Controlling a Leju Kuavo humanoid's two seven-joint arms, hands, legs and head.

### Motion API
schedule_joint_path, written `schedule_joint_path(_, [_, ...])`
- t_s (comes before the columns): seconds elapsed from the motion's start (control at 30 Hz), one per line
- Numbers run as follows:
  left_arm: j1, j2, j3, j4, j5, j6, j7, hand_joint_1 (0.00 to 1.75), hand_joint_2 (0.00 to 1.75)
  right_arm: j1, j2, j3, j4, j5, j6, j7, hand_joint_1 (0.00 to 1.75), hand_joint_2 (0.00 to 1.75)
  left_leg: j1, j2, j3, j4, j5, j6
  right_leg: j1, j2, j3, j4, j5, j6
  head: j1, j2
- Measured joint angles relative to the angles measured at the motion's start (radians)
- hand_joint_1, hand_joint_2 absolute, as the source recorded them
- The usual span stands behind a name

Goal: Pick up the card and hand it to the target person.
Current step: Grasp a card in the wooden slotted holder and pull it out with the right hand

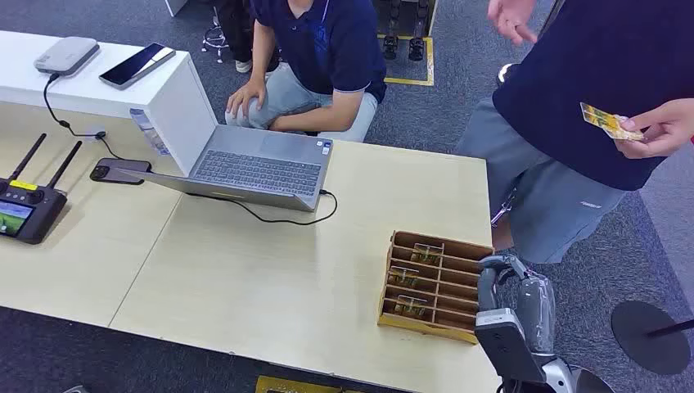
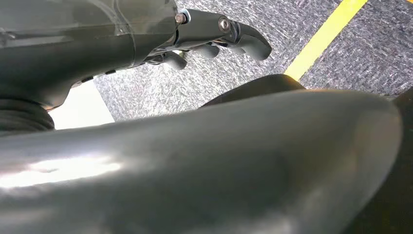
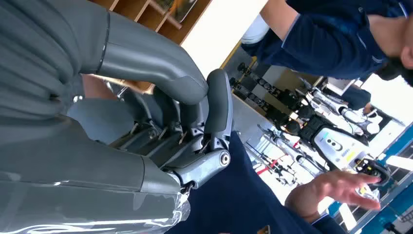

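While the card (image 1: 610, 123) sits pinched in the standing person's hand (image 1: 664, 127) at the far right, well apart from the robot, the handover reads as complete or nearly so; inventory runs left to right.

Item 1, remote controller (image 1: 24, 205) with two antennas, left end of the table (image 1: 245, 286). Item 2, white box (image 1: 90, 82) carrying a grey adapter (image 1: 65, 55) and a phone (image 1: 137, 64). Item 3, second phone (image 1: 120, 171) flat on the tabletop. Item 4, open laptop (image 1: 254, 168), cable trailing to its right. Item 5, seated person (image 1: 319, 57) behind the table. Item 6, wooden slotted card tray (image 1: 434, 286) near the table's right corner, further cards standing in several slots. Item 7, right hand (image 1: 511, 286), just beside the tray's right wall, low at the table edge. Item 8, standing person (image 1: 589, 98), right of table.

Step in hand, as judged: withdrawal after release. Done well, the right arm retreats low and away from the tray wall, without clipping it or the person's leg.

Pose: right hand (image 3: 195, 126) has its fingers curled inward against the thumb, with nothing held. Left hand (image 2: 214, 36) hangs over the carpet, holding nothing; how far its fingers are spread cannot be told.
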Motion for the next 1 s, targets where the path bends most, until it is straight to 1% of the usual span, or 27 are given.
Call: schedule_joint_path(1.0, [0.0,0.0,0.0,0.0,0.0,0.0,0.0,0.0,0.0,0.001,0.006,0.0,0.009,0.002,0.0,-0.009,1.38,1.75,0.0,0.0,0.0,0.0,0.0,0.0,0.0,0.0,0.0,0.0,0.0,0.0,0.0,0.0])
